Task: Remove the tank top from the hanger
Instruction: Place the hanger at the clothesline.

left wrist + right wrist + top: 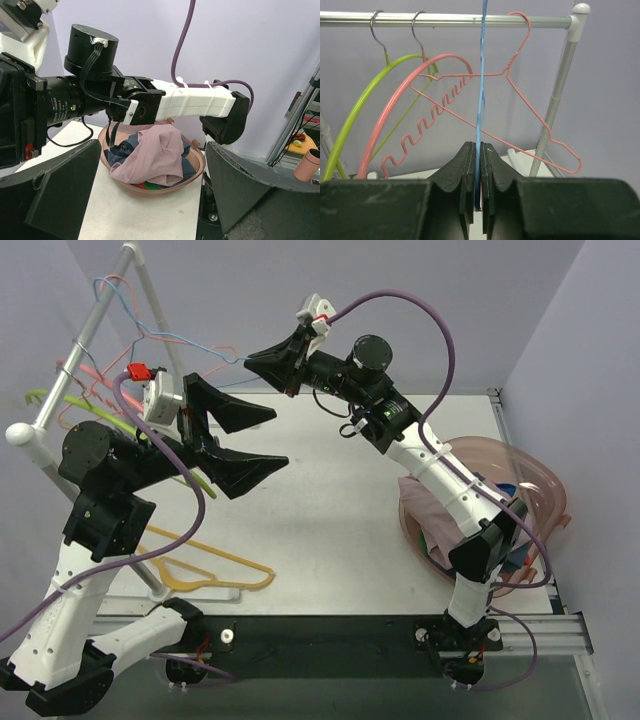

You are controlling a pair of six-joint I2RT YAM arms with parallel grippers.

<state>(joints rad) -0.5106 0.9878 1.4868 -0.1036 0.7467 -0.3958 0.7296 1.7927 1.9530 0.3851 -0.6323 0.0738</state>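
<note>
Currently, a thin blue hanger (481,100) is being pinched by the right gripper (479,152), while the left gripper (272,438) is being held wide, empty. The tank top (155,155), seemingly soft and light, is lying heaped in the basket (197,167) to the right of the right gripper, best pinched at a fold.

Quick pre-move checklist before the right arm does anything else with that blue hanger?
1. Right gripper shut on the blue hanger wire: ok.
2. Left gripper open, holding nothing: ok.
3. Blue hanger free of fabric: ok, as far as the wire shows.
4. Pink garment lying in the basket: ok. Whether it is the tank top: cannot tell.
5. Blue hanger hooked on the rail: cannot tell. The wire crosses the rail and runs out of frame.
</note>
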